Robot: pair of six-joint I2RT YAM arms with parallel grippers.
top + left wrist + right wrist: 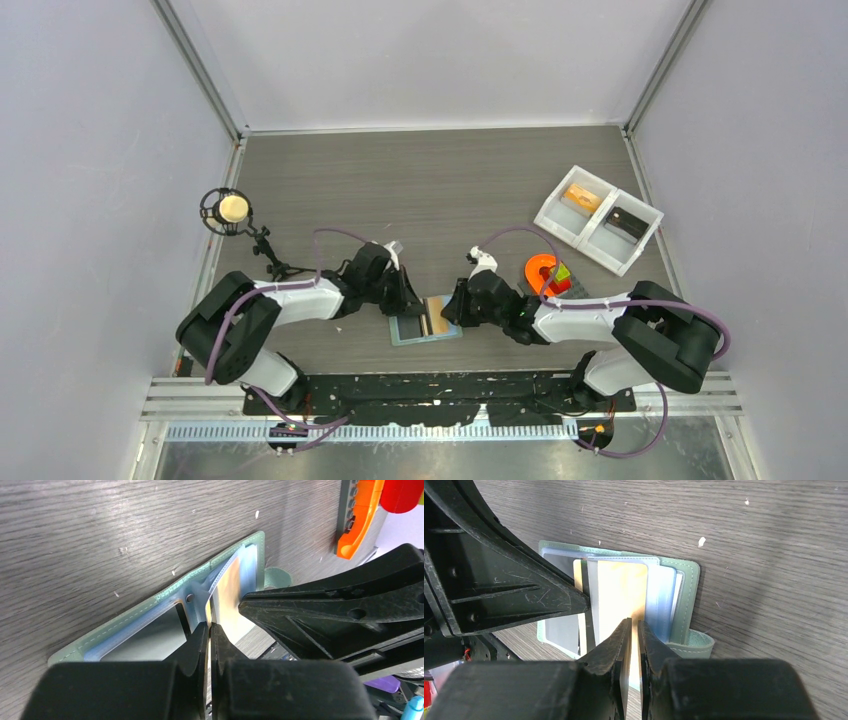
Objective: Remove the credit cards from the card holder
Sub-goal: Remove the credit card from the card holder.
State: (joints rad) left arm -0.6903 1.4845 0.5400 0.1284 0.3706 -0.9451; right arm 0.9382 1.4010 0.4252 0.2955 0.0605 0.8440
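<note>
Fingers (192,650) of the left gripper (210,630) are closed tight on a thin pocket leaf at the spine of the card holder (425,322). It lies open on the table (450,190), between the two arms and close to the table's near edge. Opposite them, the right gripper (634,630) has its fingers (611,645) almost together on the near edge of a yellow card (621,592), or on the clear sleeve over it; I cannot tell which.

By its look the holder is light and limp, with a soft green cover and slick plastic leaves, so it would likely lift or slide unless pinned. The card looks thin, stiff and smooth; its exposed short edge is the place to grip, drawing it straight out along the pocket.

Both grippers nearly touch over the holder, leaving little room there. Bare table lies beyond, towards the far side. To the right stand a plate with an orange piece (545,272) and a white tray (598,218).
</note>
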